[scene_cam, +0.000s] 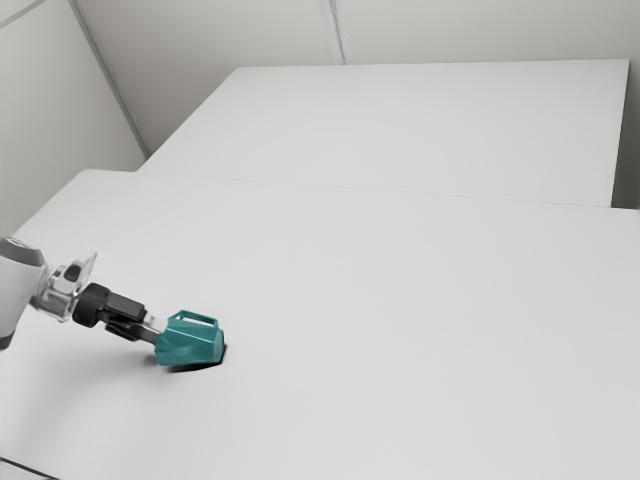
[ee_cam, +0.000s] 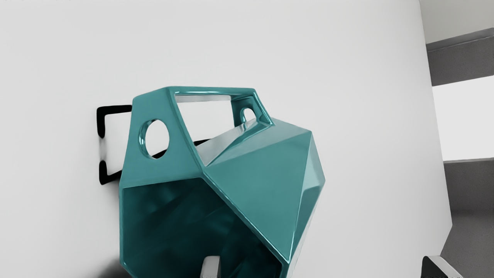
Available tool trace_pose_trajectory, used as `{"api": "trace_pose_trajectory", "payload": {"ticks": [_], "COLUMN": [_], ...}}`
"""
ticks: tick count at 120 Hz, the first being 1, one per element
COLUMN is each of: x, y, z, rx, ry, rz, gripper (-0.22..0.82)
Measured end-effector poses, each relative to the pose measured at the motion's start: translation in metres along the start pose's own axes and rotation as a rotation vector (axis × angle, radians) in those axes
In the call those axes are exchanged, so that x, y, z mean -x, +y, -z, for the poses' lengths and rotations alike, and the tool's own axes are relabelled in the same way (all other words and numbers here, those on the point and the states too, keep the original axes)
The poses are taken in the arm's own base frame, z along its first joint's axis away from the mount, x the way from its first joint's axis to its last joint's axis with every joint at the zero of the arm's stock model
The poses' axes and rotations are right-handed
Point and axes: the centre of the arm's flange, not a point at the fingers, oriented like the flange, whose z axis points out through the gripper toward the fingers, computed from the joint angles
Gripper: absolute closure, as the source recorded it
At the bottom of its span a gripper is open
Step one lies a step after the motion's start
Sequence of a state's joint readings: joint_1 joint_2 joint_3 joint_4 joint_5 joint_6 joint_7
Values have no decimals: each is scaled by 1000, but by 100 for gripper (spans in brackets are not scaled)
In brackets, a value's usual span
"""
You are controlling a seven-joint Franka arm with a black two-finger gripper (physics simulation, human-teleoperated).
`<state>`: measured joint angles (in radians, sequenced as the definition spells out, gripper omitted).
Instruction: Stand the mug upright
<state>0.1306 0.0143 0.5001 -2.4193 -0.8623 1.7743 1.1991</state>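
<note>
Mug: here it is, the teal mug (scene_cam: 188,348), over on its side on the white table (scene_cam: 400,330), not upright; mouth toward the gripper, base toward the exterior view's right.
Handle: the handle (ee_cam: 211,91) sits on the upper side, clear of the fingers' line, which likely leaves the rim free to take.
Gripper: wide open, the gripper (ee_cam: 322,267) has nothing clamped; one finger (ee_cam: 211,268) shows against the dark mouth, the other stands outside, the near wall between their lines.
Why so: looks like a straddle of that wall, one finger for the inside, one for the outside.
Next call: close on the wall, then swing the mouth upward and seat the base.
Watch for: slanted facets could let the mug twist or slip, and a shallow bite might lose it mid-turn.
</note>
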Motion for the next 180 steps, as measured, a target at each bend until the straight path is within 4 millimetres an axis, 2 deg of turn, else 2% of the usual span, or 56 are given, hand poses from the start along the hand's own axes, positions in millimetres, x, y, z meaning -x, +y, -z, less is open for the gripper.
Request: {"api": "trace_pose_trajectory", "payload": {"ticks": [22, 53, 75, 99, 115, 131, 140, 165, 180], "x": [-2, -8, -14, -21, -36, -57, -65, -106, -117], "y": [2, 8, 13, 25, 62, 114, 133, 186, 217], "z": [-10, -25, -25, -21, -5, -24, -30, -18, -37], "rx": [42, 76, 81, 83, 50, -71, -177, -513, -674], "ry": [8, -10, -9, 9, 31, -111, -209, -402, -501], "rz": [-17, -51, -83, -131, -240, -386, -439, -516, -505], "gripper": [32, 63, 73, 76, 77, 78, 78, 78, 78]}}
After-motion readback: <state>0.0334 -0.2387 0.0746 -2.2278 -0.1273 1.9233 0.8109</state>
